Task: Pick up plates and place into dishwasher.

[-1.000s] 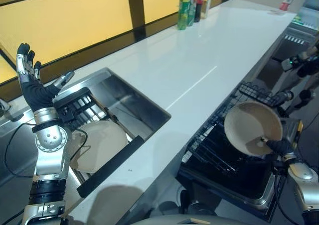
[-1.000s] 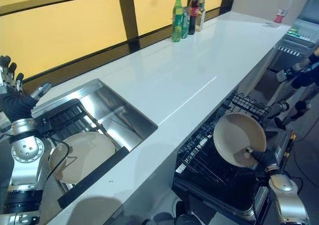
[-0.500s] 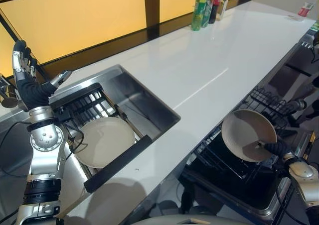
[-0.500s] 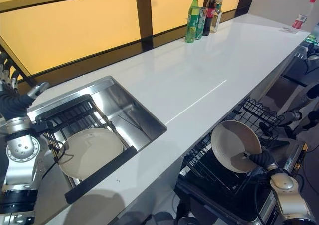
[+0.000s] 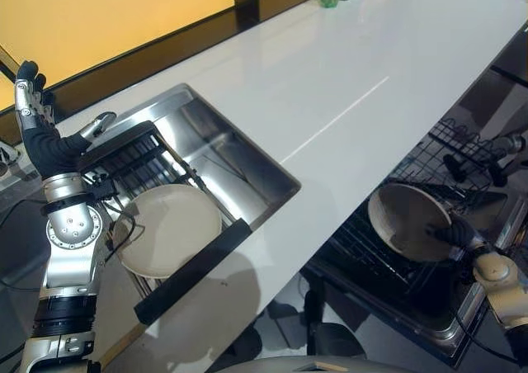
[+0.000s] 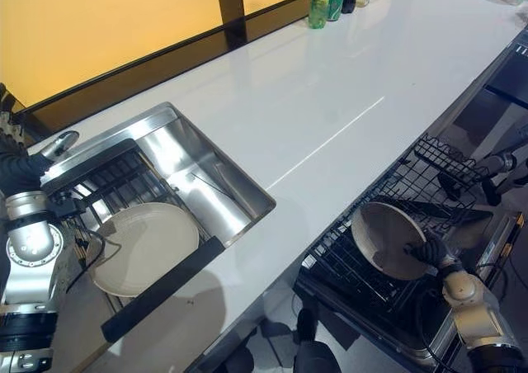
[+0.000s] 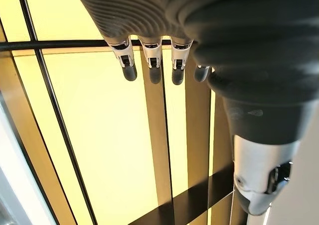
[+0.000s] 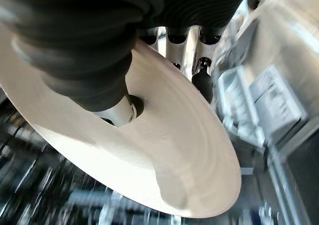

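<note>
Right robot hand (image 6: 429,247) pinches round cream plate (image 6: 384,239) over wire rack (image 6: 355,270)

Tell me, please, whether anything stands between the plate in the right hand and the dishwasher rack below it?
Nothing visible does. The right hand pinches the plate tilted just above the open dishwasher rack, whose wires under it look free. The black equipment parts lie farther off.

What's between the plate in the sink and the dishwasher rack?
In the left eye view, a black bar and bare white counter separate the sink plate from the rack.
</note>
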You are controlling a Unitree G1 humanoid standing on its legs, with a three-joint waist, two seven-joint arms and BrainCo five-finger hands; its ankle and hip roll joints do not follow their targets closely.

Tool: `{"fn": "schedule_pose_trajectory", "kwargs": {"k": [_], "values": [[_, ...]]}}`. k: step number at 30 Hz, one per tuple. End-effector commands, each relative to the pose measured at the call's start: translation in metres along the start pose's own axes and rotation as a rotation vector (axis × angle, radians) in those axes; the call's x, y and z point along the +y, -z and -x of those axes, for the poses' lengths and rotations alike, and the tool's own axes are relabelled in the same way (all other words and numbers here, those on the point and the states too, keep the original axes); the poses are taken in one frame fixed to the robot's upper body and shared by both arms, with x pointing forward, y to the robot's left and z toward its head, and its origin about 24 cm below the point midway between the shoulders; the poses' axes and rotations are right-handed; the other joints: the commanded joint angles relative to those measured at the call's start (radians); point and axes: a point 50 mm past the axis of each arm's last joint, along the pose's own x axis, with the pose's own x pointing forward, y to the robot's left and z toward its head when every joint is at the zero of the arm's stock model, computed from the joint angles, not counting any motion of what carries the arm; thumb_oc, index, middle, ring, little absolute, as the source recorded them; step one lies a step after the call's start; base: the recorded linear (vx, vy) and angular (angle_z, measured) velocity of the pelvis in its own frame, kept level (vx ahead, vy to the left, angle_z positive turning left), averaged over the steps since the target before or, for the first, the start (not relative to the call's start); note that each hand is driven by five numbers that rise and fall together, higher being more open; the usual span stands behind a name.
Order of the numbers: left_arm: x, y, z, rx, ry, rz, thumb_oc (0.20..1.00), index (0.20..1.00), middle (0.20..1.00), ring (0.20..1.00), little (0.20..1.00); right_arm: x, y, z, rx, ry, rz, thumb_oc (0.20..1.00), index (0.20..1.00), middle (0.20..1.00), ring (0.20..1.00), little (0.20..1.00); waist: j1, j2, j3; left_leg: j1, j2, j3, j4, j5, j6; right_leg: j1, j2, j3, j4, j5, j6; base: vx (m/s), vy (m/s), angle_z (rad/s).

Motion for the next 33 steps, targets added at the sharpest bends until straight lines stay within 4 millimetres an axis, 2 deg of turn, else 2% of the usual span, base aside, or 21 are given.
{"fn": "schedule_pose_trajectory", "kwargs": {"k": [1, 12, 19, 23, 27, 33], "values": [[-0.009, -0.015, -0.014, -0.125, 0.041, -0.021, 1.0, 1.0, 1.0, 1.0, 1.0, -0.012, -0.03, -0.01, -0.123, -0.042, 0.104, 0.2, 0.2, 0.2, 0.2, 0.2, 0.003, -0.039, -0.021, -0.102, 0.027, -0.046, 0.006, 0.091, 0.017, 0.071, -0.09, 0.031, 0.016, -0.073, 0.113, 0.01, -0.009, 0.05], [-0.01, -0.013, -0.013, -0.122, 0.04, -0.025, 1.0, 1.0, 1.0, 1.0, 1.0, 0.015, -0.039, -0.012, -0.168, -0.281, 0.201, 0.2, 0.2, 0.2, 0.2, 0.2, 0.02, -0.045, -0.01, -0.103, 0.032, -0.058, 0.005, 0.098, 0.011, 0.079, -0.092, 0.018, 0.015, -0.076, 0.112, 0.01, -0.001, 0.04], [-0.016, -0.015, -0.011, -0.134, 0.049, -0.019, 1.0, 1.0, 1.0, 1.0, 1.0, 0.045, -0.039, -0.01, -0.115, -0.523, 0.408, 0.2, 0.2, 0.2, 0.2, 0.2, 0.032, -0.05, -0.003, -0.109, 0.029, -0.067, 0.002, 0.101, 0.009, 0.08, -0.094, 0.017, 0.013, -0.078, 0.111, -0.01, 0.007, 0.02], [-0.02, -0.015, -0.01, -0.143, 0.049, -0.019, 1.0, 1.0, 1.0, 1.0, 1.0, 0.064, -0.031, -0.012, -0.069, -0.575, 0.545, 0.2, 0.2, 0.2, 0.2, 0.2, 0.039, -0.05, -0.001, -0.11, 0.029, -0.07, 0.002, 0.102, 0.008, 0.084, -0.096, 0.012, 0.012, -0.081, 0.111, -0.02, 0.008, 0.09], [-0.022, -0.019, -0.015, -0.153, 0.042, -0.015, 1.0, 1.0, 1.0, 1.0, 1.0, 0.075, -0.021, -0.014, -0.006, -0.594, 0.676, 0.2, 0.2, 0.2, 0.2, 0.2, 0.045, -0.046, 0.002, -0.112, 0.027, -0.072, 0.002, 0.099, 0.009, 0.086, -0.1, 0.006, 0.011, -0.083, 0.113, -0.05, 0.013, 0.09], [-0.028, -0.02, -0.017, -0.146, 0.063, 0.002, 1.0, 1.0, 1.0, 1.0, 1.0, 0.1, -0.006, -0.014, 0.064, -0.662, 0.708, 0.2, 0.2, 0.2, 0.2, 0.2, 0.056, -0.043, -0.009, -0.108, 0.029, -0.066, 0.002, 0.094, 0.006, 0.094, -0.109, -0.007, 0.008, -0.086, 0.12, -0.01, 0.005, 0.03]]}}
